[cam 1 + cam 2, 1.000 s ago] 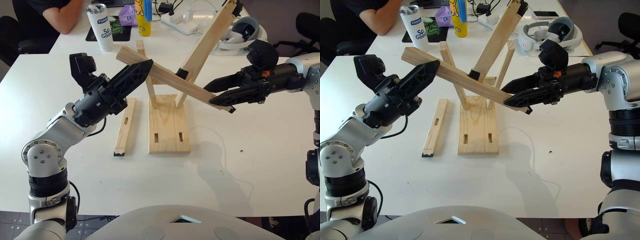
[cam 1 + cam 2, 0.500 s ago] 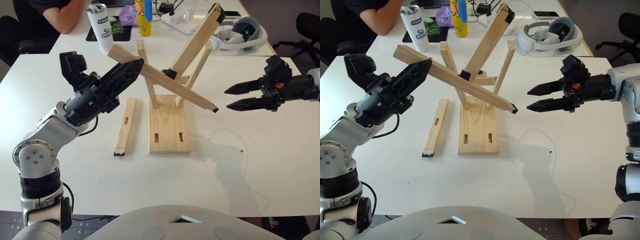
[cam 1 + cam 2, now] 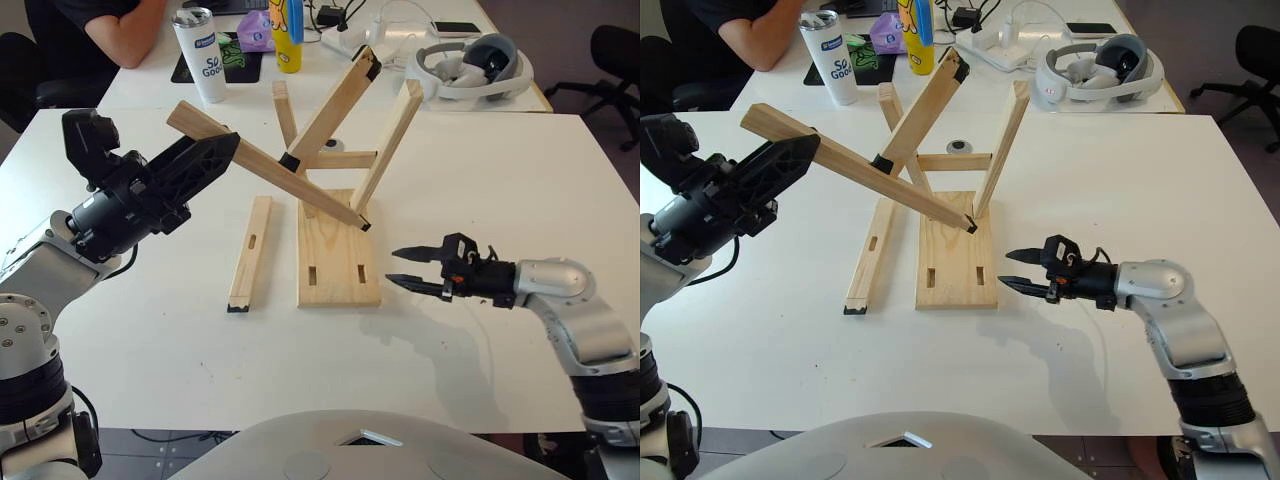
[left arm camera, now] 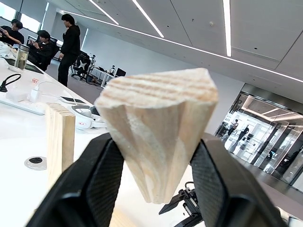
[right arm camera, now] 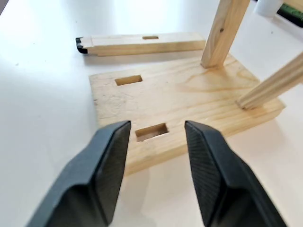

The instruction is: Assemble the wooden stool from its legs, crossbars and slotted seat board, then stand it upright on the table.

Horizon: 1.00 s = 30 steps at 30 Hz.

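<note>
The slotted seat board (image 3: pixel 338 255) lies flat mid-counter (image 3: pixel 500 170). Two legs (image 3: pixel 388 140) joined by a crossbar (image 3: pixel 340 159) rise from its far end. My left hand (image 3: pixel 225 152) is clamped on the upper end of a tilted leg (image 3: pixel 268 172), whose black-capped lower end hovers above the board. A loose leg (image 3: pixel 250 250) lies just left of the board. My right hand (image 3: pixel 392 266), fingers apart, hovers low just right of the board's near corner.

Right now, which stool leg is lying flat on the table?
The loose leg just left of the seat board, flat with its slot up. Two others stand in the board; the left tool grips the raised leg.
</note>
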{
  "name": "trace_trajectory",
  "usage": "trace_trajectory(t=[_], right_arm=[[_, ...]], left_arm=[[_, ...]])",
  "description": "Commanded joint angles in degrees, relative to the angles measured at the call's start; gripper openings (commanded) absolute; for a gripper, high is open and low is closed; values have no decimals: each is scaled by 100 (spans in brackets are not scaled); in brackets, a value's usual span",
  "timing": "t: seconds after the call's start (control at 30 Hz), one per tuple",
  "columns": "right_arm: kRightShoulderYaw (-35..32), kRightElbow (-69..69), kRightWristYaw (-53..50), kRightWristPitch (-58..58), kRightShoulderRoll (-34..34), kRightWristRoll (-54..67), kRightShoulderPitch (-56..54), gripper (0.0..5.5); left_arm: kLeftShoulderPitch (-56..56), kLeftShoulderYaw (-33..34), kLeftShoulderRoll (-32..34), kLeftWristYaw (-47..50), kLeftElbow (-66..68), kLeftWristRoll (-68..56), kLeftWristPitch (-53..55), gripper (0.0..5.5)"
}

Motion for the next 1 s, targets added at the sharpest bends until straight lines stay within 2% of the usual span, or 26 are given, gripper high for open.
trace_trajectory(t=[0.03,0.33,0.6,0.83,1.0], right_arm=[[401,1,-245,-592,152,-556,315,133],[1213,-23,-161,-691,200,-1001,447,2],[1279,594,-649,-555,178,-1769,199,0],[1137,772,-789,-255,332,-1596,-42,0],[1042,983,-887,-76,426,-1584,-218,0]], left_arm=[[-17,-61,20,-111,-43,205,-57,205],[-207,-178,27,-276,115,352,-17,205],[-153,-293,119,-487,77,625,60,205],[-96,-285,11,-648,-23,1219,-181,205],[69,-533,57,-928,-84,1787,-274,205]])
